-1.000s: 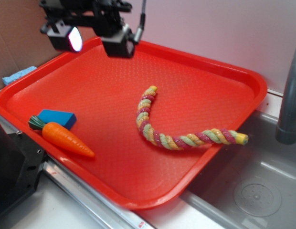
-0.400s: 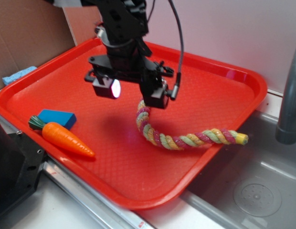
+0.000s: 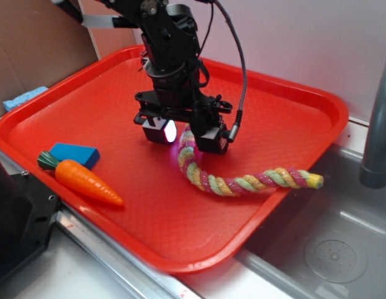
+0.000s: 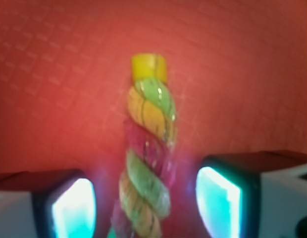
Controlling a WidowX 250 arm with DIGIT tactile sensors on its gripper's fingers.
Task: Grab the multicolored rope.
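End effector [image 3: 185,133] open astride multicolored rope [image 3: 243,182], carrot [image 3: 81,176], blue block [image 3: 75,154] well apart

The rope [image 3: 233,180] is lying between the claw's [image 3: 185,132] fingers on the tray [image 3: 286,118] — carrot [image 3: 87,180] sitting well to its left.

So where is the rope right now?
In the exterior view the rope curves across the red tray, right of the carrot; its upper end sits between the open gripper fingers.
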